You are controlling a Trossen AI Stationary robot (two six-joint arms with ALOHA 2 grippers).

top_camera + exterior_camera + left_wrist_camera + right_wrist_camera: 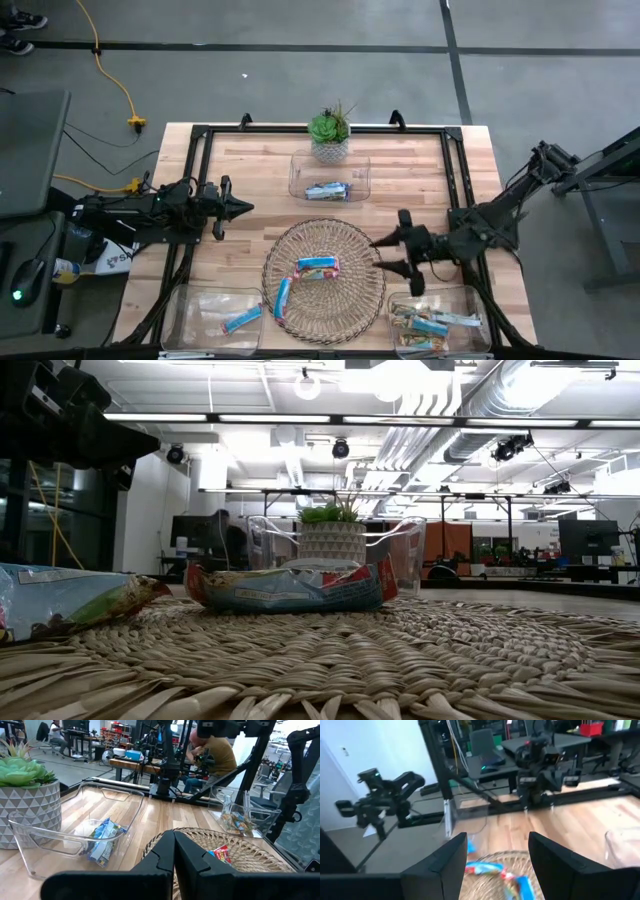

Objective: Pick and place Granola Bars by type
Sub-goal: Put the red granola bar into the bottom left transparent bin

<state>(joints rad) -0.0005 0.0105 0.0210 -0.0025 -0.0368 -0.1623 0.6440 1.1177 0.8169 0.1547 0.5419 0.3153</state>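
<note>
- Granola Bars (317, 266): three left on the round wicker tray (350, 300) mid-tabletop, two blue/white/red ones near the centre and a blue one (282, 297) toward the tray's left edge.
- Already sorted, by the look of it: one blue bar in the front-left bin (190, 318), a pile of mixed tan/blue wrappers in the front-right bin (465, 298), a silvery-blue one in the far bin (300, 175) by the potted succulent (329, 133).
- So most seems done; prob. just those three tray bars to go.
- Right gripper (393, 254) sits at the tray's right rim, fingers apart, nothing between them; looks lined up for the centre bars.
- Left gripper (240, 208) waits off the tray's upper left over the tabletop (250, 160), fingers together, empty.
</note>
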